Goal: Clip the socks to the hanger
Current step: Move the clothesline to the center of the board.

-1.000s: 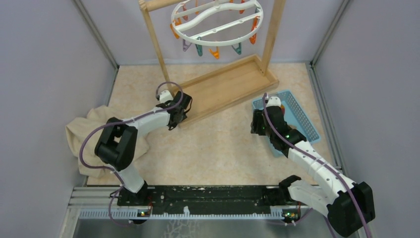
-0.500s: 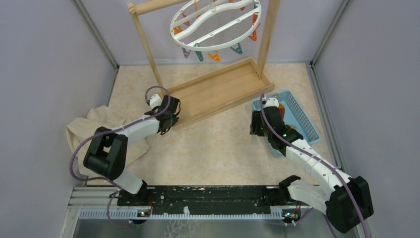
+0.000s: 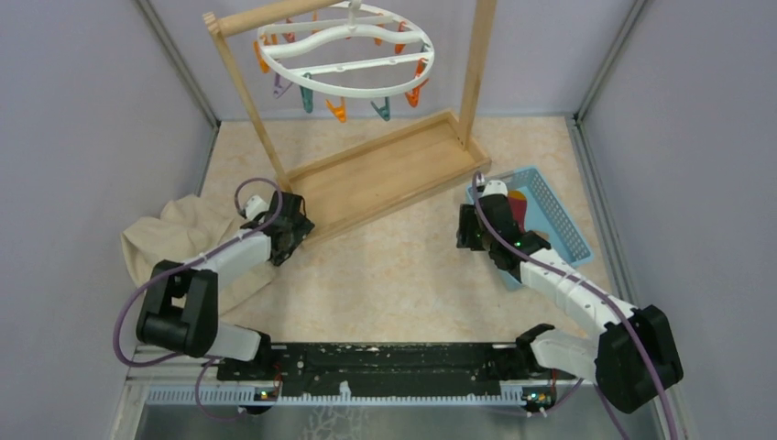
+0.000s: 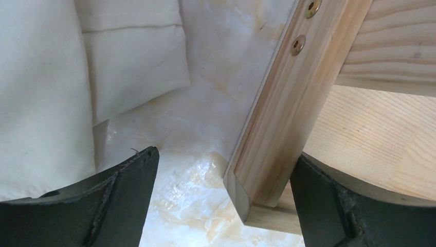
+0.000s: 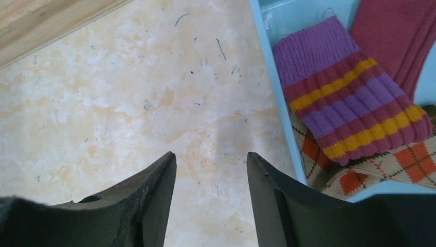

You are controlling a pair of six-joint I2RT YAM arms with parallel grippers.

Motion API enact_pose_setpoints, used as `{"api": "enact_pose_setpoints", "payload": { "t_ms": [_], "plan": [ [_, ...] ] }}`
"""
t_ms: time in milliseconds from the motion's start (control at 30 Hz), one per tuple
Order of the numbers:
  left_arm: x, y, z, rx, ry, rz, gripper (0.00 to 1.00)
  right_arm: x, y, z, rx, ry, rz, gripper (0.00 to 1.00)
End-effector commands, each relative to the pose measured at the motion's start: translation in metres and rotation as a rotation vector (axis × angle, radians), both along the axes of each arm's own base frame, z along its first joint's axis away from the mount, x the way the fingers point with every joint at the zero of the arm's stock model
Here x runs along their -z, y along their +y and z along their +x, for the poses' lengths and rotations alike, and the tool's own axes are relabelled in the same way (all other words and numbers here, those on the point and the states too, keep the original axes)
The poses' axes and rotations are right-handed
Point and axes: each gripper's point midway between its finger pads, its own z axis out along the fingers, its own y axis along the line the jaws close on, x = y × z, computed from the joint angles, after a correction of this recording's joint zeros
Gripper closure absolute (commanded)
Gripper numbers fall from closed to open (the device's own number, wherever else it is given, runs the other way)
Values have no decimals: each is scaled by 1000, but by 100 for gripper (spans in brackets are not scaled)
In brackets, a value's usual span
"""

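Note:
The white ring hanger with orange, teal and purple clips hangs from the wooden stand's top bar at the back. Three socks lie in the blue basket: a purple sock with orange stripes on top of a tan argyle sock, and a plain dark red one beside them. My right gripper is open over bare table just left of the basket wall, touching nothing. My left gripper is open at the stand's near left corner. The corner post sits between the jaws, nearer the right finger, with a clear gap to the left finger.
The wooden stand's tray base lies slanted across the table's middle. A large beige cloth is heaped at the left by the left arm. Grey walls close in both sides and the back.
The stand and hanger have slid and turned leftward with my left gripper on the base corner. That gripper has now opened wide. The right arm has barely moved.

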Motion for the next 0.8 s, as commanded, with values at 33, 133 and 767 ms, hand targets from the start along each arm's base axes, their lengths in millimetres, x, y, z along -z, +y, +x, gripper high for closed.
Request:
{"api": "enact_pose_setpoints", "payload": {
  "t_ms": [33, 133, 767],
  "plan": [
    [-10, 16, -23, -70, 34, 39, 1, 14, 18, 14, -24, 69, 2, 46],
    [-31, 16, -24, -69, -16, 67, 1, 40, 18, 17, -3, 144, -55, 46],
    [-82, -14, -49, 113, -133, 42, 1, 51, -37, 126, 364, 144, -121, 50]
  ]
}}
